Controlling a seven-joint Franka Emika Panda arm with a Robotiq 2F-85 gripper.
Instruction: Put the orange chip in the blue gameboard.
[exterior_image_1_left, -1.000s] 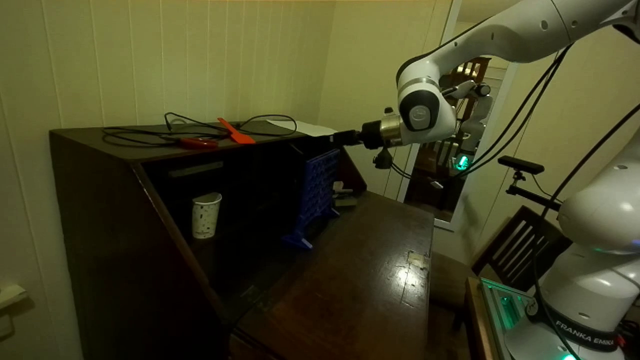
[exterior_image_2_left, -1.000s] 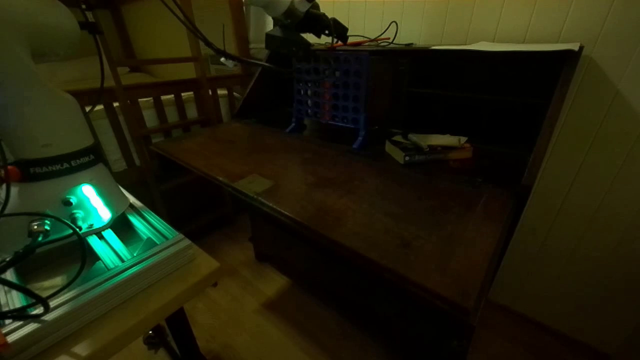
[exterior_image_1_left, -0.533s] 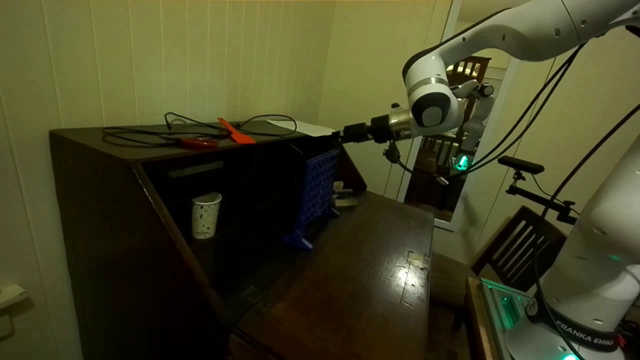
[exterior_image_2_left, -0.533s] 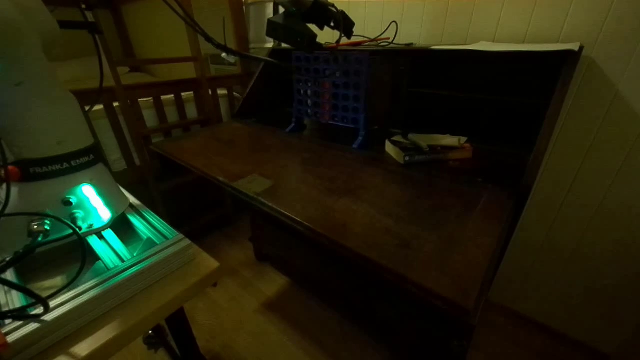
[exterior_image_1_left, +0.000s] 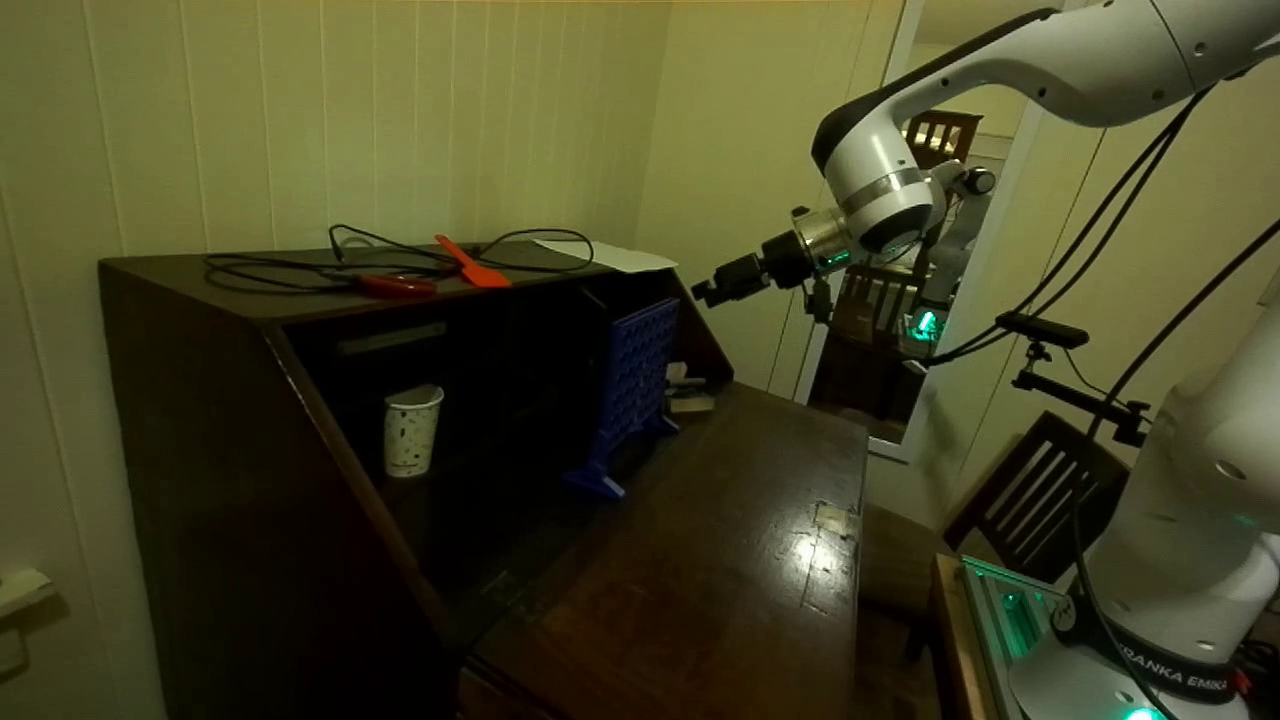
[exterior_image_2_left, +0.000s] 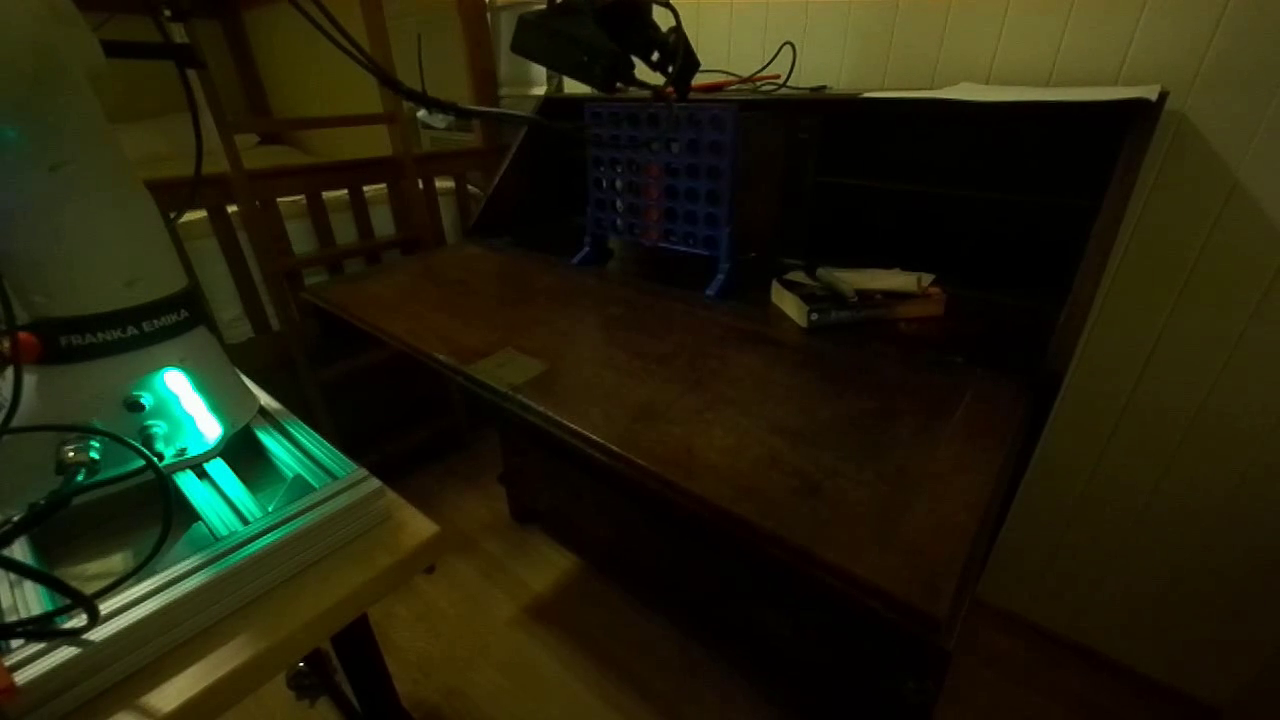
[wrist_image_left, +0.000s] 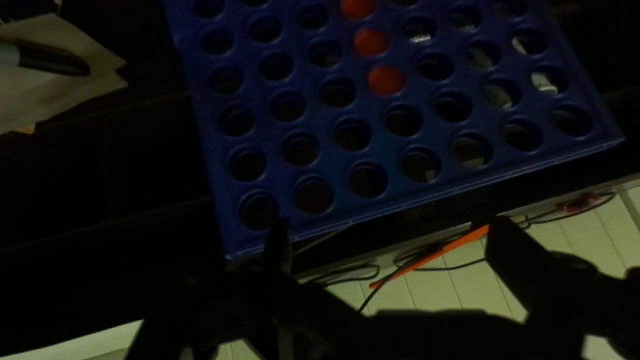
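The blue gameboard (exterior_image_1_left: 640, 372) stands upright on the dark desk, in front of the cabinet shelves, in both exterior views (exterior_image_2_left: 671, 178). In the wrist view the gameboard (wrist_image_left: 371, 107) fills the upper middle. Several orange chips sit in one of its columns; the orange chip (wrist_image_left: 386, 80) is the one nearest the top edge there. No loose orange chip shows. My gripper (wrist_image_left: 387, 225) is open, with nothing seen between its fingers. In an exterior view the gripper (exterior_image_1_left: 703, 293) is in front of the board, near its top height and apart from it. The gripper (exterior_image_2_left: 677, 92) is dark in the other outside picture.
An orange-red spatula (exterior_image_1_left: 472, 266) and dark cables lie on the cabinet top beside a white sheet (exterior_image_1_left: 607, 256). A white cup (exterior_image_1_left: 412, 432) stands in the cabinet. A book with papers (exterior_image_2_left: 858, 298) lies beside the board. The cabinet's top edge is behind the board.
My gripper has drawn back from above the board, away from the cabinet, and tilted downward. The board and the things on the cabinet have not moved.
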